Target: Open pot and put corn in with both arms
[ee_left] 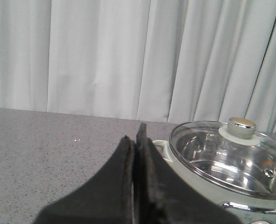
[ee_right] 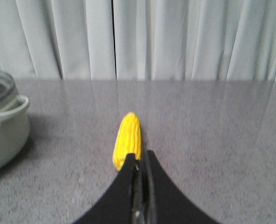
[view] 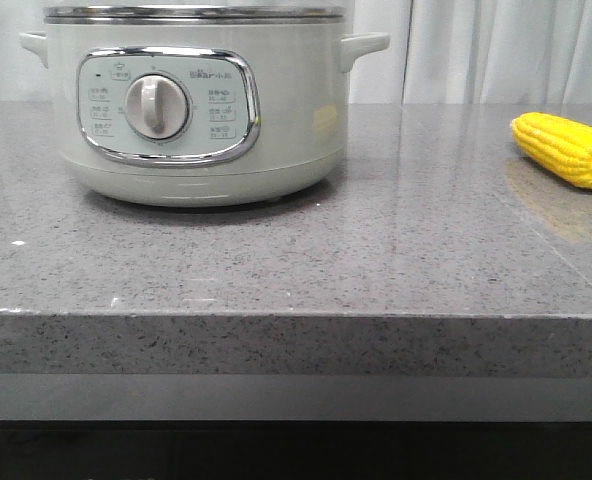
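The pale grey-green pot (view: 198,110) stands at the back left of the grey stone counter, dial facing me. In the left wrist view its glass lid (ee_left: 231,156) with a round knob (ee_left: 241,126) is on the pot. The yellow corn (view: 564,148) lies on the counter at the right, stub end toward me. My left gripper (ee_left: 135,133) is shut and empty, held up in the air, short of the pot. My right gripper (ee_right: 139,158) is shut and empty, high above the counter, well back from the corn (ee_right: 127,139), which lies lengthwise in front of it. Neither gripper shows in the front view.
The counter's front edge (view: 296,315) runs across the front view. White curtains (ee_right: 175,37) hang behind the counter. The pot's other handle (ee_right: 10,112) shows at the edge of the right wrist view.
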Robot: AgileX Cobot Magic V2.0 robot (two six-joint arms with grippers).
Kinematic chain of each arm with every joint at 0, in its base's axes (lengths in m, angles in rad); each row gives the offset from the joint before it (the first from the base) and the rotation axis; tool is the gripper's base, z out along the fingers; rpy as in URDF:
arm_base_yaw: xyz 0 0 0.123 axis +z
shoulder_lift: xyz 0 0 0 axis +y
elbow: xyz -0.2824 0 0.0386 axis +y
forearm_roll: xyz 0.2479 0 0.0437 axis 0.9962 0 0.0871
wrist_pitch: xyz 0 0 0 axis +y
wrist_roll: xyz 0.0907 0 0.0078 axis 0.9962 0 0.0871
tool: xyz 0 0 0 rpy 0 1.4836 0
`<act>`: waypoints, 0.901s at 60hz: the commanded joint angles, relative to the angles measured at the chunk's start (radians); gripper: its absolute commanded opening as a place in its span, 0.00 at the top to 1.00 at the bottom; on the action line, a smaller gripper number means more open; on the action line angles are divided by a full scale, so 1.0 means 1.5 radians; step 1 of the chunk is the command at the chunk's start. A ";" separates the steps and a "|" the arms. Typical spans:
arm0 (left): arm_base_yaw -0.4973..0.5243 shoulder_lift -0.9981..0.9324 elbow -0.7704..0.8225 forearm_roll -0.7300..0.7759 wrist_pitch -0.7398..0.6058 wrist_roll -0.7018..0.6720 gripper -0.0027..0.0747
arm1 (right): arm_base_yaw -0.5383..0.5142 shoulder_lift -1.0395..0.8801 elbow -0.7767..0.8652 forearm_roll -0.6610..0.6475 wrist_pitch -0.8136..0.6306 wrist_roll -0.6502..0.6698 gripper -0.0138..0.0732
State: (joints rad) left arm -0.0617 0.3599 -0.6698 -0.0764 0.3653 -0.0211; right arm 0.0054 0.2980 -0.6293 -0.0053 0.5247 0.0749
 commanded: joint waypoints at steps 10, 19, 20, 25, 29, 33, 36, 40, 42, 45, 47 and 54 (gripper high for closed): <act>0.000 0.082 -0.032 -0.008 -0.039 -0.004 0.99 | -0.004 0.100 -0.033 -0.008 -0.006 -0.003 0.98; 0.000 0.109 -0.032 -0.010 -0.041 -0.004 0.99 | -0.004 0.129 -0.032 -0.008 -0.005 -0.003 0.98; 0.000 0.112 -0.032 -0.010 -0.041 -0.004 0.99 | -0.004 0.131 -0.032 -0.008 -0.004 -0.003 0.98; 0.000 0.124 -0.032 -0.009 -0.041 -0.004 0.99 | -0.004 0.138 -0.031 -0.008 -0.002 -0.003 0.98; 0.000 0.131 -0.032 -0.006 -0.040 -0.004 0.99 | -0.004 0.141 -0.031 -0.008 -0.003 -0.003 0.98; 0.000 0.140 -0.032 -0.006 -0.039 -0.004 0.99 | -0.004 0.144 -0.031 -0.012 -0.003 -0.004 0.97; 0.000 0.144 -0.032 -0.003 -0.040 -0.004 0.97 | -0.004 0.144 -0.031 -0.017 -0.003 -0.007 0.94; 0.000 0.150 -0.032 0.010 -0.041 0.003 0.88 | -0.004 0.144 -0.031 -0.020 -0.003 -0.009 0.82; 0.000 0.152 -0.032 0.015 -0.041 0.004 0.82 | -0.004 0.144 -0.031 -0.020 -0.003 -0.009 0.76; 0.000 0.156 -0.032 0.015 -0.041 0.009 0.69 | -0.004 0.144 -0.031 -0.020 -0.003 -0.009 0.63; 0.000 0.157 -0.032 0.015 -0.041 0.009 0.59 | -0.004 0.144 -0.031 -0.020 -0.004 -0.009 0.54; 0.000 0.167 -0.032 0.015 -0.048 0.009 0.36 | -0.004 0.144 -0.031 -0.020 -0.004 -0.009 0.32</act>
State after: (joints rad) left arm -0.0617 0.5937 -0.6832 -0.0550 0.3838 -0.0109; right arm 0.0054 0.5008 -0.6457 -0.0216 0.5911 0.0691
